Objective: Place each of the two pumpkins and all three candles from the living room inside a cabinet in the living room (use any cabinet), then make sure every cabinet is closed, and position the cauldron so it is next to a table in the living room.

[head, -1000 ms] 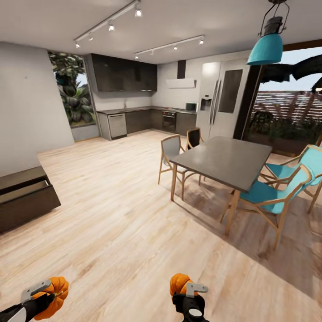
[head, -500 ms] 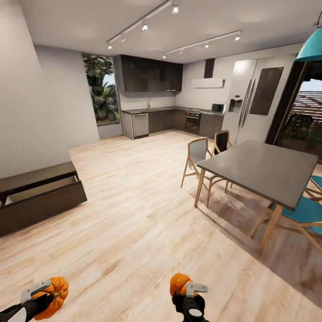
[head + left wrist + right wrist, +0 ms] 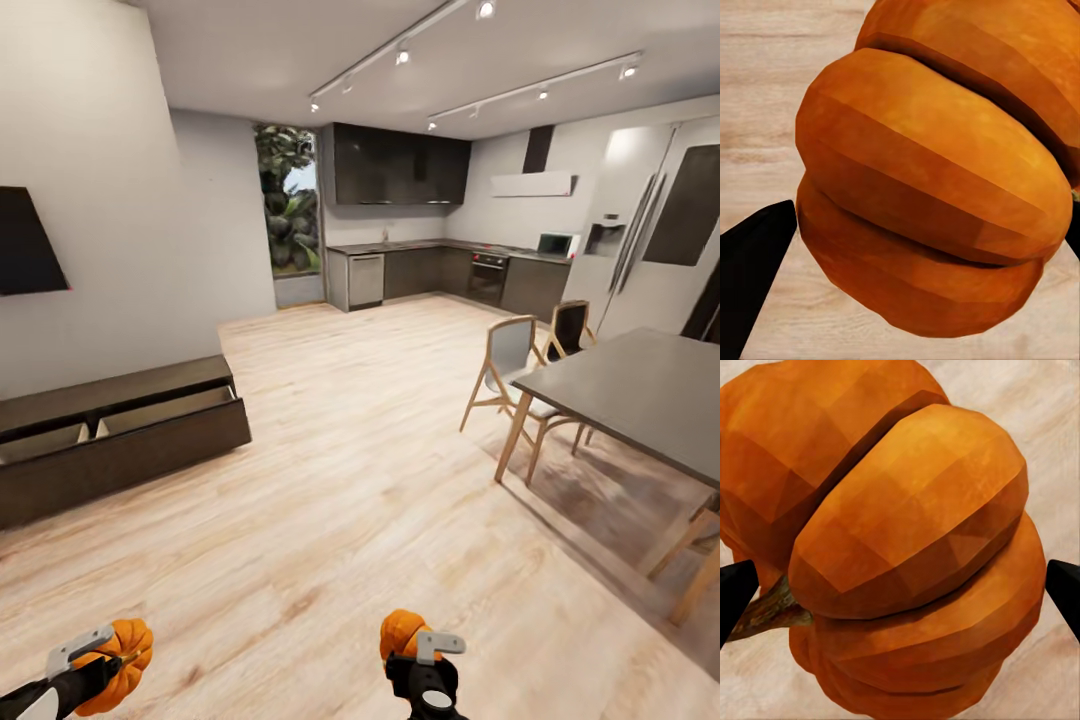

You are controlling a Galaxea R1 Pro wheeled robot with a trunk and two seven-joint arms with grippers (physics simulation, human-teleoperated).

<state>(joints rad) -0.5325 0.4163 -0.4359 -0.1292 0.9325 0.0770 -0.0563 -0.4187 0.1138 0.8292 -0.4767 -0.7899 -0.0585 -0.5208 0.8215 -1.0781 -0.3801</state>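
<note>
I hold one orange ribbed pumpkin in each hand. In the head view my left gripper is shut on a pumpkin at the bottom left, and my right gripper is shut on the other pumpkin at bottom centre. Each wrist view shows its pumpkin close up between dark fingers, over bare wood floor. The long, low, dark brown cabinet stands against the left wall with its front pulled out, showing a tan interior. The candles and cauldron are out of view.
A grey dining table with wooden chairs stands at the right. Wood floor stretches between me and the cabinet. A dark screen hangs on the left wall. The kitchen lies at the back.
The whole view has swung to the left: the cabinet has come further into the picture and the table has slid toward the right edge. Both grippers still hold their pumpkins.
</note>
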